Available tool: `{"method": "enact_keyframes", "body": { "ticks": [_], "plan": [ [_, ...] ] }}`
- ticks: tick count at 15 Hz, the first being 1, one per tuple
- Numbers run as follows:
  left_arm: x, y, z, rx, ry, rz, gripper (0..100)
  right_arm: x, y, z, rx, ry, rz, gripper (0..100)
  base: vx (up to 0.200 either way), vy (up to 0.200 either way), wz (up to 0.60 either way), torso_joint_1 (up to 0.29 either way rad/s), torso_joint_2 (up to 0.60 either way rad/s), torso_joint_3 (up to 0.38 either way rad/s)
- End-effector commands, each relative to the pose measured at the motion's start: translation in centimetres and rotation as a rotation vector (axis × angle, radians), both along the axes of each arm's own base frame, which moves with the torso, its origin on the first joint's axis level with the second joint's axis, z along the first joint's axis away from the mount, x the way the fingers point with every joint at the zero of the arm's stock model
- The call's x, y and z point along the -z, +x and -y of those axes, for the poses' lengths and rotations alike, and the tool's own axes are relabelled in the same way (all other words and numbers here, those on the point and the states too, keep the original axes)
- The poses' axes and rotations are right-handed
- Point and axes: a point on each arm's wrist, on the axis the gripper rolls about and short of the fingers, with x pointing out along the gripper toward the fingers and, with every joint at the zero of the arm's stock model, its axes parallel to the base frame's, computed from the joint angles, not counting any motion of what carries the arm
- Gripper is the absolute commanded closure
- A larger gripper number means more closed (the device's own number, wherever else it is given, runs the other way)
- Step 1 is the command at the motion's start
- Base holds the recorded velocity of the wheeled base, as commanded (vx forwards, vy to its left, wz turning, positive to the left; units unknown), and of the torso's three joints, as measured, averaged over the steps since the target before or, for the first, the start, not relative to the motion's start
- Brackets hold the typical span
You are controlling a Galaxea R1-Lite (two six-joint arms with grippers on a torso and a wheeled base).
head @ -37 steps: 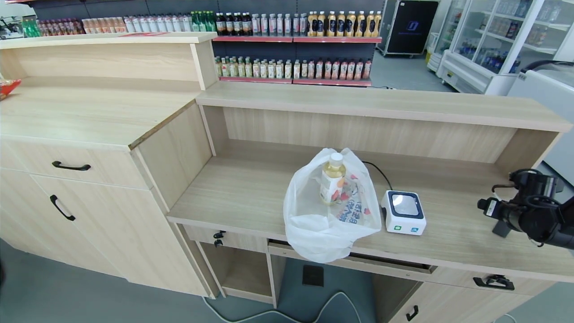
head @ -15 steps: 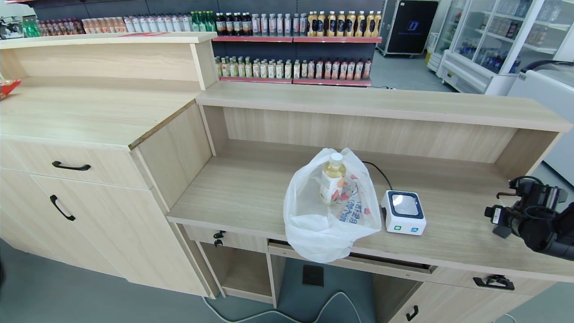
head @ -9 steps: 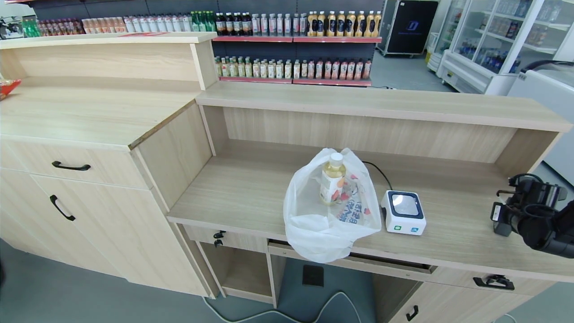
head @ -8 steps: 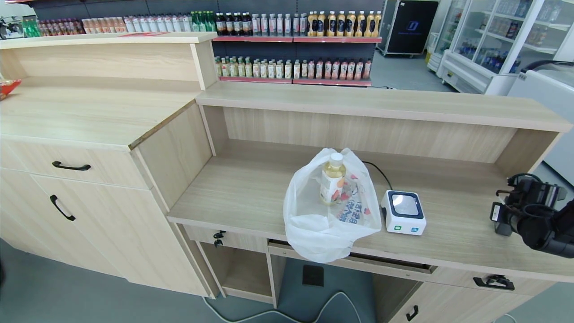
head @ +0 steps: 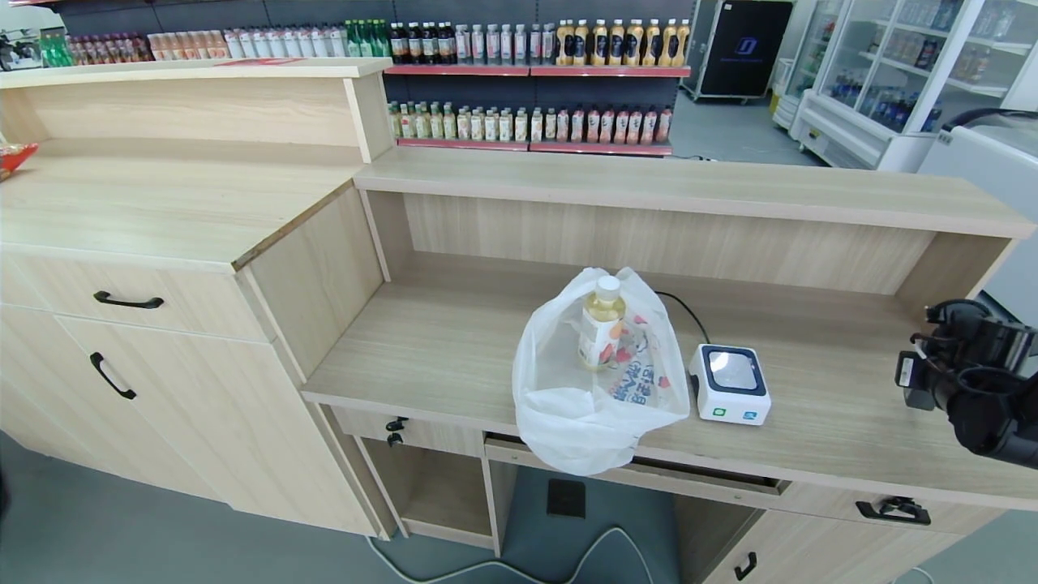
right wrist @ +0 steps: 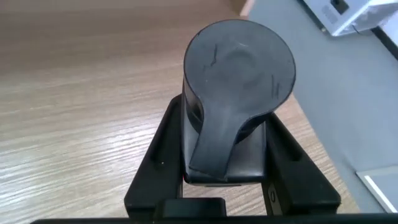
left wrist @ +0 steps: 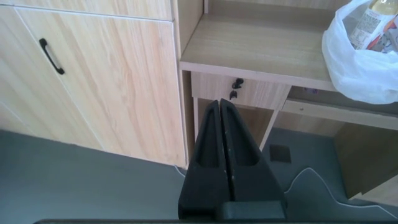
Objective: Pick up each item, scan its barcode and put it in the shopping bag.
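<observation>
Shopping bag [head: 568,414] on wood counter [head: 438,341], drink shelves [head: 535,71] behind; left gripper [left wrist: 219,107] clenched empty, right gripper [right wrist: 227,130] around black pump bottle

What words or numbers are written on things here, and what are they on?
No text reads clearly.
shopping bag: blue and red print, too blurred to read.
bottle label: too small to read.
scanner: small marks on its front, unreadable.
shelf bottles: labels too small to read.
</observation>
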Motion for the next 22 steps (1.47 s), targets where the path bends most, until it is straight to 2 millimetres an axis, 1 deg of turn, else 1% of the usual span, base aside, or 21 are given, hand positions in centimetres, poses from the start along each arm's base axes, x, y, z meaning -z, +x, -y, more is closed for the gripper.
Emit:
{"method": "enact_keyframes", "body": {
  "ticks": [1, 2, 3, 4, 5, 7, 8, 10, 11, 12, 13, 17, 18, 20, 22],
  "plan": [
    [0.0, 0.0, 0.0, -0.001, 0.0, 0.0, 100, -6.9, -4.0, -3.7, -0.204, 0.001, 0.1, 100, 0.0, 0.0, 0.0, 0.0, 0.0, 0.0],
    [0.0, 0.0, 0.0, -0.001, 0.0, 0.0, 100, -10.1, -6.5, -6.2, -0.347, 0.021, 0.127, 100, 0.0, 0.0, 0.0, 0.0, 0.0, 0.0],
    [0.0, 0.0, 0.0, -0.001, 0.0, 0.0, 100, -13.3, -9.3, -9.2, -0.503, 0.046, 0.146, 100, 0.0, 0.0, 0.0, 0.0, 0.0, 0.0],
    [0.0, 0.0, 0.0, -0.001, 0.0, 0.0, 100, -15.5, -11.7, -11.9, -0.671, 0.066, 0.172, 100, 0.0, 0.0, 0.0, 0.0, 0.0, 0.0],
    [0.0, 0.0, 0.0, -0.001, 0.0, 0.0, 100, -16.9, -13.3, -13.9, -0.83, 0.071, 0.192, 100, 0.0, 0.0, 0.0, 0.0, 0.0, 0.0],
    [0.0, 0.0, 0.0, -0.001, 0.0, 0.0, 100, -18.4, -15.5, -17.8, -1.13, 0.14, 0.169, 100, 0.0, 0.0, 0.0, 0.0, 0.0, 0.0],
    [0.0, 0.0, 0.0, -0.001, 0.0, 0.0, 100, -19.3, -16.2, -19.3, -1.253, 0.191, 0.17, 100, 0.0, 0.0, 0.0, 0.0, 0.0, 0.0],
    [0.0, 0.0, 0.0, -0.001, 0.0, 0.0, 100, -21.4, -17.1, -22.0, -1.435, 0.307, 0.164, 100, 0.0, 0.0, 0.0, 0.0, 0.0, 0.0],
    [0.0, 0.0, 0.0, -0.001, 0.0, 0.0, 100, -22.2, -17.6, -22.9, -1.491, 0.356, 0.144, 100, 0.0, 0.0, 0.0, 0.0, 0.0, 0.0],
    [0.0, 0.0, 0.0, -0.001, 0.0, 0.0, 100, -23.5, -18.4, -23.9, -1.555, 0.436, 0.101, 100, 0.0, 0.0, 0.0, 0.0, 0.0, 0.0],
    [0.0, 0.0, 0.0, -0.001, 0.0, 0.0, 100, -24.4, -19.0, -24.5, -1.593, 0.487, 0.07, 100, 0.0, 0.0, 0.0, 0.0, 0.0, 0.0],
    [0.0, 0.0, 0.0, -0.001, 0.0, 0.0, 100, -25.2, -19.8, -25.1, -1.676, 0.562, 0.044, 100, 0.0, 0.0, 0.0, 0.0, 0.0, 0.0],
    [0.0, 0.0, 0.0, -0.001, 0.0, 0.0, 100, -25.3, -20.3, -25.5, -1.705, 0.582, 0.032, 100, 0.0, 0.0, 0.0, 0.0, 0.0, 0.0],
    [0.0, 0.0, 0.0, -0.001, 0.0, 0.0, 100, -25.2, -20.7, -26.6, -1.77, 0.592, 0.012, 100, 0.0, 0.0, 0.0, 0.0, 0.0, 0.0],
    [0.0, 0.0, 0.0, -0.001, 0.0, 0.0, 100, -25.3, -20.7, -27.2, -1.802, 0.586, 0.014, 100, 0.0, 0.0, 0.0, 0.0, 0.0, 0.0]
  ]
}}
